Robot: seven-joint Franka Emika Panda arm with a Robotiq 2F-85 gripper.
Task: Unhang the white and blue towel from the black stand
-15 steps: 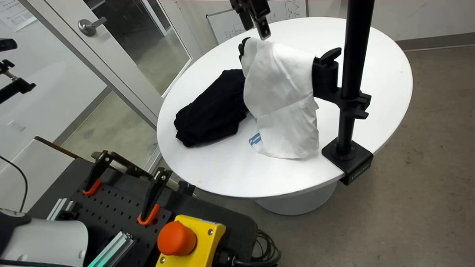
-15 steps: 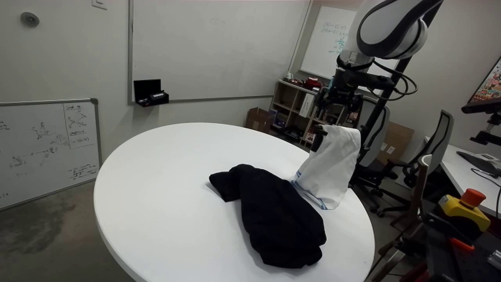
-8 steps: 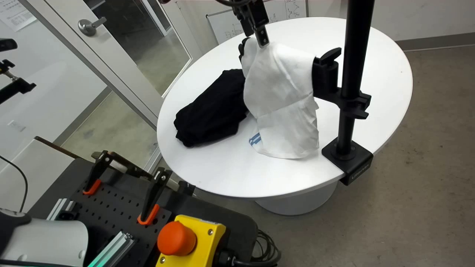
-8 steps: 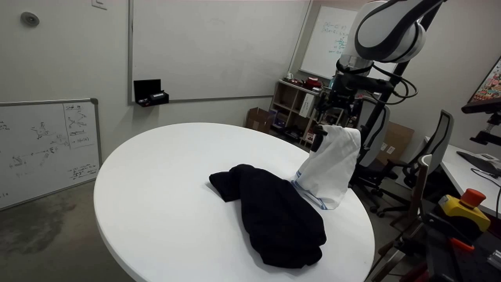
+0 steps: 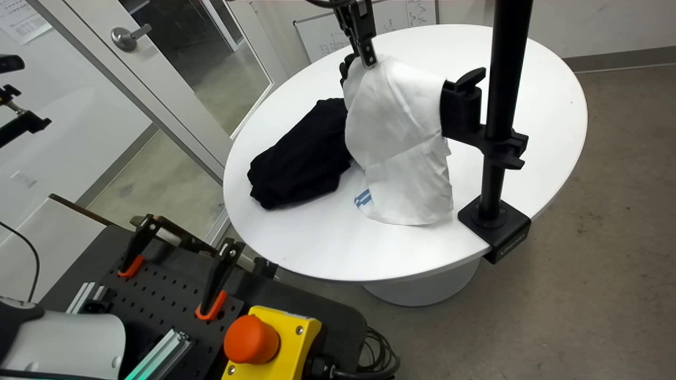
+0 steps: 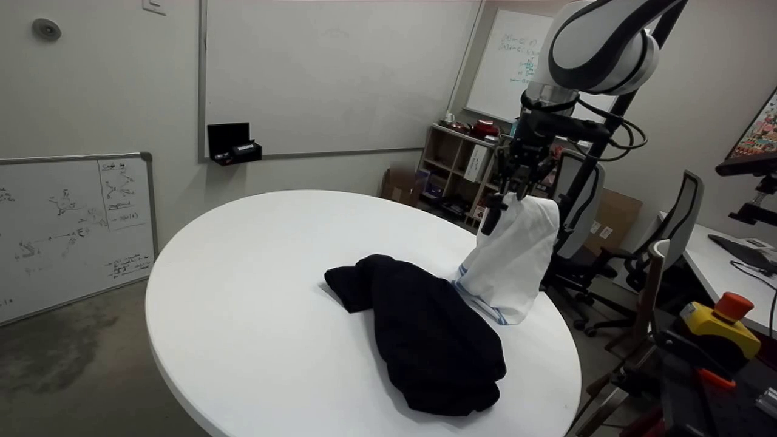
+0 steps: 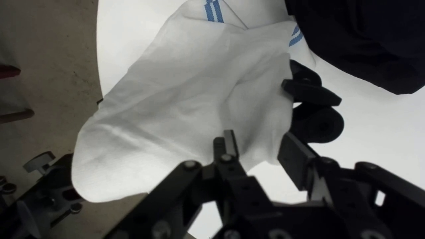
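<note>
The white and blue towel (image 5: 401, 137) drapes over the horizontal arm of the black stand (image 5: 501, 63), its lower part reaching the table. Blue stripes mark its lower edge in both exterior views. My gripper (image 5: 362, 60) points down at the towel's top, near the end of the stand's arm. In the wrist view, towel cloth (image 7: 186, 109) shows beyond the gripper (image 7: 257, 139), whose fingers stand partly apart. The black knob (image 7: 312, 93) of the stand lies close by the right finger. Whether the pads press on cloth cannot be made out.
A dark folded cloth (image 6: 431, 334) lies on the round white table (image 6: 255, 315), close beside the towel. The stand's clamp base (image 5: 494, 224) grips the table edge. A yellow box with a red button (image 5: 251, 338) sits on the dark cart nearby.
My gripper has come down onto the towel's top, and its fingers have drawn closer together. The towel's upper part has shifted slightly away from the pole, baring a bit more of the stand's arm.
</note>
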